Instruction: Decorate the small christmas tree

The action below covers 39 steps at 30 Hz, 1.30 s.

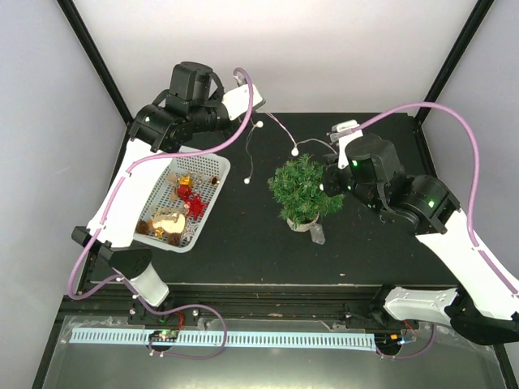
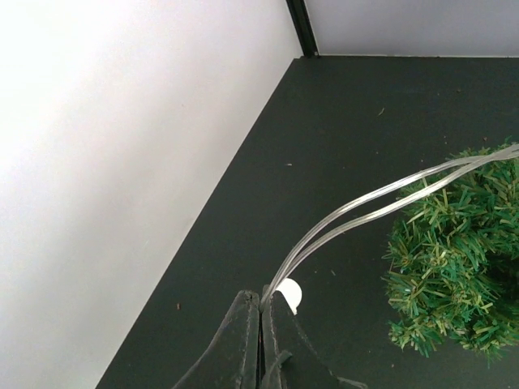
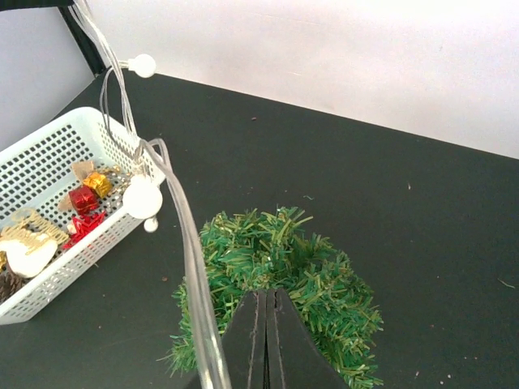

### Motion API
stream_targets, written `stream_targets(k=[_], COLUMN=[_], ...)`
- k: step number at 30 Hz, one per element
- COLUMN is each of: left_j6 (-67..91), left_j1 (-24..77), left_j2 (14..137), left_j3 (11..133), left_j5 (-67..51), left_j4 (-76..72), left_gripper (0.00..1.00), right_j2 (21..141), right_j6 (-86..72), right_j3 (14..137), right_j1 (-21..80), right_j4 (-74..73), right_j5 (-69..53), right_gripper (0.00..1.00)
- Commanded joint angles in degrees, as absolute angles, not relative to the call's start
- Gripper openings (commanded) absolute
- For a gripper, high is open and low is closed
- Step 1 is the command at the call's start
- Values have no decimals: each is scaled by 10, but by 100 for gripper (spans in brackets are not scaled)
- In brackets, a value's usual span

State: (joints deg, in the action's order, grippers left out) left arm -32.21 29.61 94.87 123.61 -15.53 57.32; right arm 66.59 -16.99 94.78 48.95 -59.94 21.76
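The small christmas tree (image 1: 304,188) stands mid-table on its whitish pot (image 1: 301,224). It also shows in the left wrist view (image 2: 450,267) and the right wrist view (image 3: 280,259). A clear light string with white bulbs (image 1: 294,151) runs from the back of the table to the tree. My left gripper (image 1: 258,104) is at the back edge, shut on the string (image 2: 340,219) beside a bulb (image 2: 289,296). My right gripper (image 1: 328,185) is at the tree's right side, its jaws (image 3: 266,296) shut over the top sprigs. The string (image 3: 195,275) passes just left of its fingers.
A white mesh basket (image 1: 219,167) of red and gold ornaments (image 1: 185,194) stands left of the tree, also in the right wrist view (image 3: 73,154). A small clear piece (image 1: 318,235) lies by the pot. White walls and black frame posts enclose the table.
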Motion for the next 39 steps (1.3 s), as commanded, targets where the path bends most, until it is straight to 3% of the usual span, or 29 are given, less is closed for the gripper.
stream_targets(k=[1, 23, 39], left_j6=[-316, -323, -344], left_j1=[302, 310, 310], left_j2=[957, 1062, 1131], left_j3=[1257, 1346, 1360], left_j5=[-165, -75, -50], left_j4=[570, 528, 467], left_gripper=[2, 2, 2], right_j2=[663, 725, 773], right_j6=[-169, -162, -175], right_j3=[946, 942, 952], right_j1=[479, 307, 252], right_j4=[-585, -518, -491], right_j5=[224, 136, 88], right_gripper=[1, 1, 1])
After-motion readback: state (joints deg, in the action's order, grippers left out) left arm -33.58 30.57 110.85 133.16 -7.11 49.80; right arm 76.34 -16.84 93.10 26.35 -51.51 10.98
